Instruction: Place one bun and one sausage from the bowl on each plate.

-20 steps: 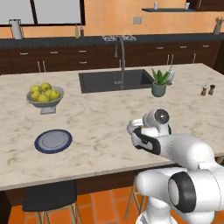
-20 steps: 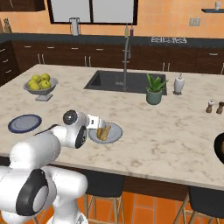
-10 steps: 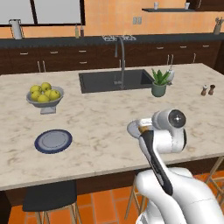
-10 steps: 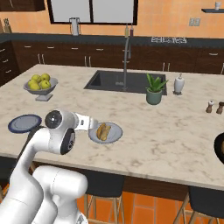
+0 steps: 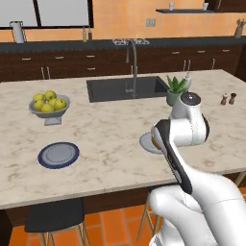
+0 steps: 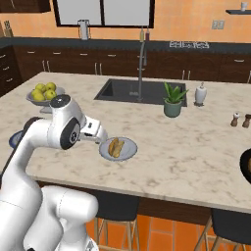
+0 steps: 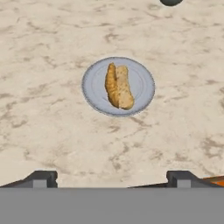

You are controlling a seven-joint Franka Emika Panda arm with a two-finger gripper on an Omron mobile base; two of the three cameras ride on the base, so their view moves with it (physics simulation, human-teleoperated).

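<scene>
Looking down from my claw, I see its jaws wide and empty above the pale plate, where one bun lies. I judge the sausage comes next, from the bowl at far right.

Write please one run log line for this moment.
tool: open, empty, above counter | bun: lying on pale plate | blue-rimmed plate: nothing on it | sausage: none on plates

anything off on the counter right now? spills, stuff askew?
Nothing stands out. One bun lies flat inside the pale plate, well within its rim; the dark-rimmed plate sits bare, and the apples are heaped in their grey bowl. No spills on the marble.
</scene>
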